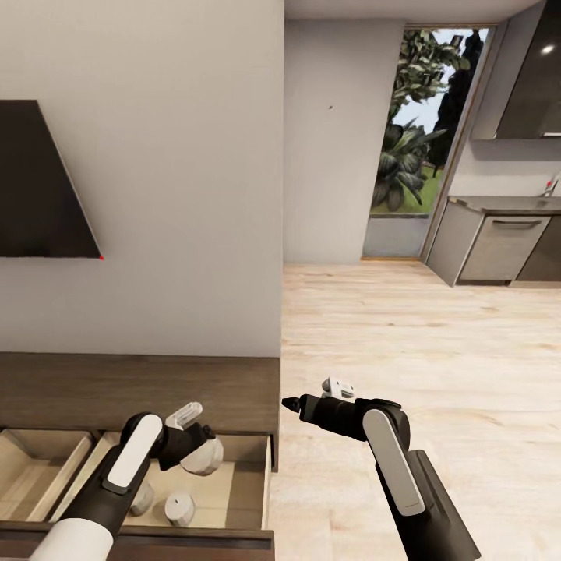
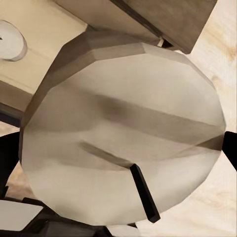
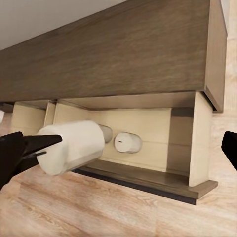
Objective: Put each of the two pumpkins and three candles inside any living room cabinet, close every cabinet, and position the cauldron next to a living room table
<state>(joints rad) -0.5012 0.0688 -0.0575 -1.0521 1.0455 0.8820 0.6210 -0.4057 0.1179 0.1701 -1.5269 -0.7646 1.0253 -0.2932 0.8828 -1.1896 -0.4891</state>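
My left gripper (image 1: 204,453) is shut on a white candle (image 1: 201,458) and holds it over the open right drawer (image 1: 245,483) of the long dark-brown cabinet (image 1: 140,389). Up close in the left wrist view, the held candle (image 2: 123,133) shows its dark wick. Two more candles are in that drawer, one (image 1: 179,508) in plain sight and one (image 1: 142,499) partly behind my left arm. In the right wrist view, the held candle (image 3: 69,148) hangs before the drawer with a standing candle (image 3: 127,142) behind it. My right gripper (image 1: 290,403) is open and empty, just off the cabinet's right end. Pumpkins and cauldron are out of view.
The cabinet's left drawer (image 1: 31,467) also stands open with a pale inside. A dark screen (image 1: 39,179) hangs on the wall above. Light wood floor (image 1: 405,351) stretches right toward grey kitchen units (image 1: 499,249) and a glass door (image 1: 413,132).
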